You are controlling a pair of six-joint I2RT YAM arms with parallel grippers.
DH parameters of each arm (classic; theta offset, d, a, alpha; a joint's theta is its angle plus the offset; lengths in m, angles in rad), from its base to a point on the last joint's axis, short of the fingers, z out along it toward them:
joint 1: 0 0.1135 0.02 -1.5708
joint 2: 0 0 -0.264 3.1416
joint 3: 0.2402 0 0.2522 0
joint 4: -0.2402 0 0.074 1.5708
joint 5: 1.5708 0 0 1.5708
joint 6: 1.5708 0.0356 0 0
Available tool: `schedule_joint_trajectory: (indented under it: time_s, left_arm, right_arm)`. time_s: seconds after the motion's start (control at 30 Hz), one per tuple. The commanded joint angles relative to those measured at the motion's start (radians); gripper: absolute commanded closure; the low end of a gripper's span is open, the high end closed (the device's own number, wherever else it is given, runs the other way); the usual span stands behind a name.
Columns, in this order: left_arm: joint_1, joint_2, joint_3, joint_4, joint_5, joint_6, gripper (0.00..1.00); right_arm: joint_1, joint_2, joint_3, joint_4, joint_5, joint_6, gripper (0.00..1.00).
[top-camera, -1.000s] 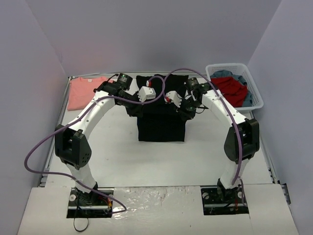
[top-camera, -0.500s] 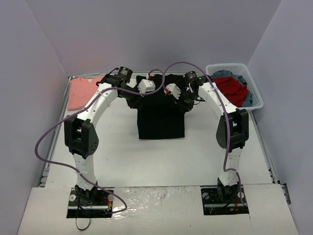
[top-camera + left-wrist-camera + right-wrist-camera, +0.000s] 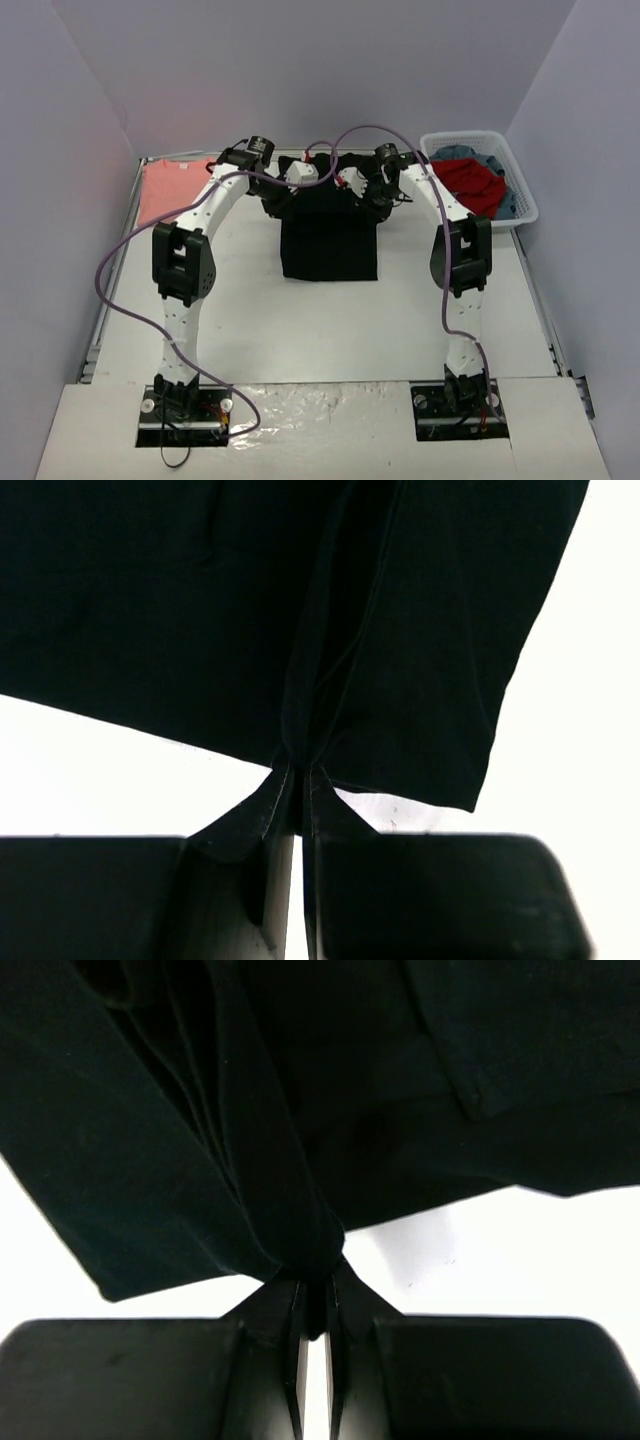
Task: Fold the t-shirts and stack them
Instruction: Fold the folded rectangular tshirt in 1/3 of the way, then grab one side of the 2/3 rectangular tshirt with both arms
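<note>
Items I log on the white table (image 3: 330,320):

1. Black t-shirt (image 3: 328,245): a folded dark panel, just toward 12 o'clock from centre.
2. Left gripper (image 3: 298,780): fingers pinched tight on a gathered fold of the black t-shirt, at its 10 o'clock corner.
3. Right gripper (image 3: 315,1275): fingers likewise clamped on a bunched fold of the same shirt, at its 2 o'clock corner.
4. Salmon-pink t-shirt (image 3: 165,185): I see it flat at 10 o'clock, well apart.
5. White basket (image 3: 520,190): at 2 o'clock, holding a red garment (image 3: 470,180) and a blue garment (image 3: 455,152).
</note>
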Motion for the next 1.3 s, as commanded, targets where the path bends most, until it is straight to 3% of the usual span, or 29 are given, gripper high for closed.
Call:
schedule_joint_trajectory:
  time_s: [0.0,0.03,0.1,0.2,0.27,0.37,0.47,0.6,0.67,0.83,1.07,1.27]
  left_arm:
    - [0.023,0.007,0.063,-0.025,0.009,0.024,0.96]
    - [0.023,0.016,0.075,-0.021,0.005,0.024,0.83]
    - [0.023,0.041,0.111,-0.012,-0.005,0.023,0.79]
    - [0.023,0.072,0.164,0.017,-0.028,0.014,0.5]
    - [0.023,0.089,0.201,0.009,-0.04,0.026,0.43]
    - [0.025,0.093,0.267,-0.015,-0.036,0.011,0.42]
    - [0.025,0.021,0.194,0.018,-0.022,-0.014,0.43]
    - [0.023,-0.162,-0.045,0.103,-0.011,-0.029,0.44]
    - [0.023,-0.227,-0.223,0.161,0.004,-0.028,0.49]
    - [0.002,-0.437,-0.626,0.352,0.019,-0.057,0.49]
    - [-0.052,-0.513,-0.878,0.5,0.019,-0.104,0.51]
    - [-0.125,-0.505,-0.938,0.594,-0.014,-0.115,0.54]
  right_arm:
    - [-0.017,0.042,0.071,-0.033,0.029,-0.009,0.98]
    - [-0.017,0.052,0.081,-0.035,0.033,-0.009,0.93]
    - [-0.022,0.073,0.106,-0.033,0.042,0.006,0.8]
    - [-0.026,0.116,0.161,-0.007,0.069,0.05,0.51]
    - [-0.028,0.131,0.18,0.029,0.089,0.07,0.47]
    - [-0.029,0.13,0.192,0.059,0.117,0.098,0.41]
    - [-0.031,0.095,0.174,0.094,0.123,0.13,0.39]
    - [-0.031,0.014,0.106,0.105,0.096,0.152,0.37]
    - [-0.031,-0.057,0.022,0.108,0.065,0.167,0.37]
    - [-0.029,-0.247,-0.244,0.116,-0.033,0.163,0.37]
    - [-0.011,-0.408,-0.52,0.149,-0.099,0.161,0.37]
    - [-0.002,-0.456,-0.621,0.18,-0.101,0.187,0.37]
